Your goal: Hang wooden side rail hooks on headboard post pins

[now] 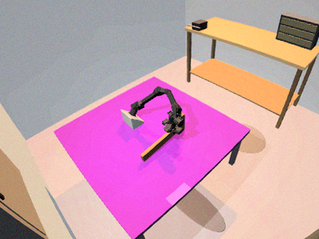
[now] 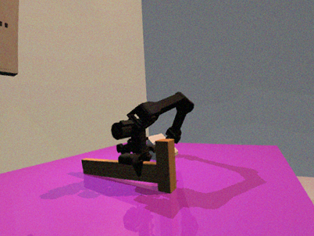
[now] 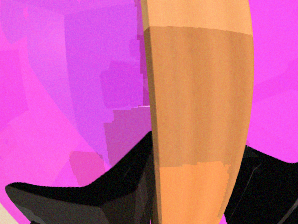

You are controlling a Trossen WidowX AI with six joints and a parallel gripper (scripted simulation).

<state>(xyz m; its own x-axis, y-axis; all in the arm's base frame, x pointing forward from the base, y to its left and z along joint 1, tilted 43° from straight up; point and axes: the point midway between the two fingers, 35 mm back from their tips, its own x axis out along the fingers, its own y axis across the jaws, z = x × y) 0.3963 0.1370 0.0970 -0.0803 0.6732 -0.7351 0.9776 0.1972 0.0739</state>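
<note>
- The pink table (image 1: 103, 157) is seen as the largest thing; everything of the task stands on it, a little toward 1 o'clock from its middle in the top view.
- The arm (image 1: 159, 94) is arched from its pale base (image 1: 131, 119) over to the rail, so that the claw can be brought down on the rail from above.
- The wooden rail (image 2: 112, 170) is laid slanting: in the exterior view its far end, at 9 o'clock, appears to rest on the table, while the other end is raised against the post. This position is probably kept because the hooks must be set down on the pins while the far end stays on the table.
- The post (image 2: 166, 164) is stood upright at 3 o'clock of the rail, and the rail end is met by it about half way up. The slot, the pins and the hooks are hidden, so it cannot be told if the hooks are already seated.
- The claw (image 2: 136, 166) is clenched on the rail near the post end; in the wrist view the rail (image 3: 200, 129) is seen between the two dark fingers. The grip is likely placed close to the hooks so that this end can be steered with small moves.
- It is judged that the hanging step is in hand, and that release is not yet done.
</note>
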